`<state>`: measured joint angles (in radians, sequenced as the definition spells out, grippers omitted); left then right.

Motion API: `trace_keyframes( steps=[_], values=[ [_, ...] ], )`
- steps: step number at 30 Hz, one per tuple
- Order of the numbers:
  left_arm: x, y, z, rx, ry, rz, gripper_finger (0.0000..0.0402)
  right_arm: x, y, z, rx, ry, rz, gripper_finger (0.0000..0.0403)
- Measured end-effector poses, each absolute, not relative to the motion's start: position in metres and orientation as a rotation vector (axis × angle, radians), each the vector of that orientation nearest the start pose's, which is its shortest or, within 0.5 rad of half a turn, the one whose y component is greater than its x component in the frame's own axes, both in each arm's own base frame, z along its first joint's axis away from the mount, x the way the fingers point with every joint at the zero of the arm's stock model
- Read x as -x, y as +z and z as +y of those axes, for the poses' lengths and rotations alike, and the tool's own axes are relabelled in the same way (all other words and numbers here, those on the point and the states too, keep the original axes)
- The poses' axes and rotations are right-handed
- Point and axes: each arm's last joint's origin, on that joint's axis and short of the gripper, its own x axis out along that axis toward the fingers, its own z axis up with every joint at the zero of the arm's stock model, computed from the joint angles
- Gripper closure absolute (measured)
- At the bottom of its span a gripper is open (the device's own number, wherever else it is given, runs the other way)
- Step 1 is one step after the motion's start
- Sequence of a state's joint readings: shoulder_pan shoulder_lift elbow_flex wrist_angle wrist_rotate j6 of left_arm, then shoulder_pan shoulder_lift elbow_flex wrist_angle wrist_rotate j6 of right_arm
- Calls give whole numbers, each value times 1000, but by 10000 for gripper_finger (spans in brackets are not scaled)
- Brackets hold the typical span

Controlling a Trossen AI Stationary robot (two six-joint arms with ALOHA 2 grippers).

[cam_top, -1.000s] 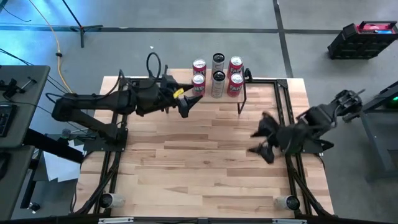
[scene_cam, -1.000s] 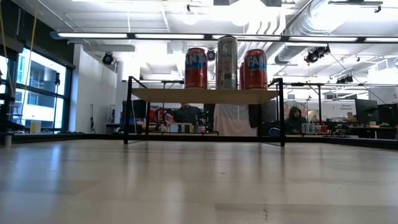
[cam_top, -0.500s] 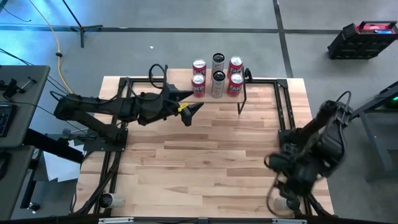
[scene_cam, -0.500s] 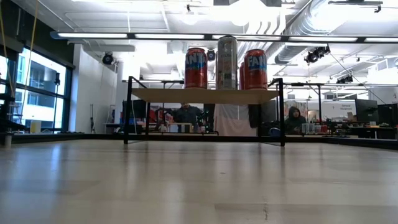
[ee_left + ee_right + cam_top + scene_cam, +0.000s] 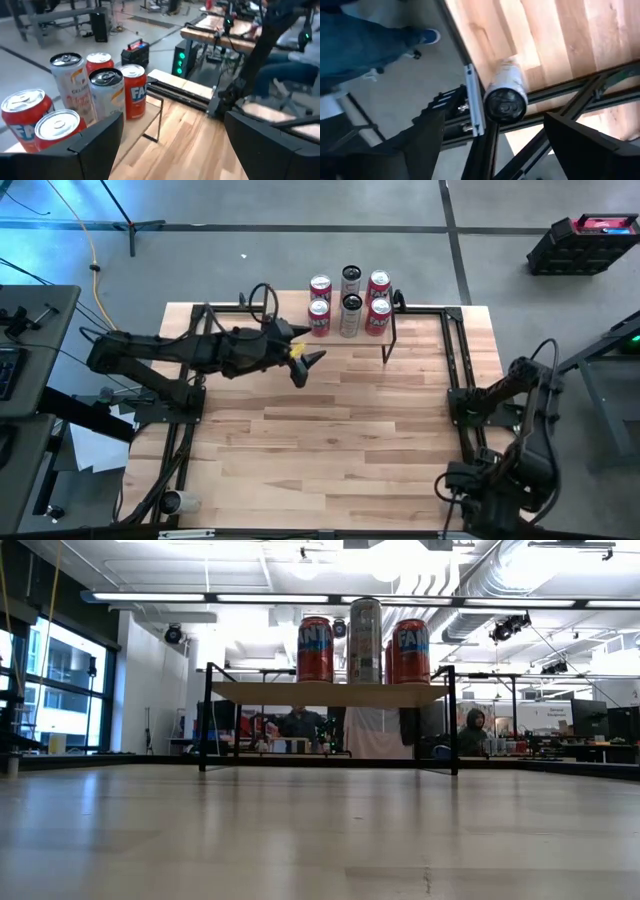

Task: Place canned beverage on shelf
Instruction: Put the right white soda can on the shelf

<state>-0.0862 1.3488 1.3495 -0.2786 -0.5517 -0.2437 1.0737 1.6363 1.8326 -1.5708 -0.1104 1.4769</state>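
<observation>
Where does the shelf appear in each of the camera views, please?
High view: the shelf sits at the table's far edge, centre, under six cans.
Low view: centre, raised on black legs, cans on top.
Left wrist view: only its corner and a leg show, beside the cans.
Right wrist view: not in it.
Shared landmark: the red cans.

overhead and level views sharing shelf (image 5: 350, 330)

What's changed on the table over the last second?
The right arm pulled back off the table toward its near right corner, and its right gripper now hangs open and empty there. The left gripper backed slightly away from the shelf, open, holding nothing. The six cans on the shelf stayed put.
</observation>
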Motion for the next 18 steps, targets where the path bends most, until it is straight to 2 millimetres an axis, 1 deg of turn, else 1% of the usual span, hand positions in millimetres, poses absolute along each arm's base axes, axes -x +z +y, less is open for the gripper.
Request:
trace_keyframes(
  steps=[5,9,14,18],
  values=[
    [-291,394,-1,137,410,277,64,-129,360,254,-448,-198,1660,58],
    [-290,389,5,117,423,326,64,-125,348,261,-520,-263,1725,51],
    [-291,389,12,121,448,325,64,-114,333,273,-557,-274,1734,39],
    [-291,389,14,128,457,320,64,-104,320,278,-495,-262,1690,29]
  ],
)
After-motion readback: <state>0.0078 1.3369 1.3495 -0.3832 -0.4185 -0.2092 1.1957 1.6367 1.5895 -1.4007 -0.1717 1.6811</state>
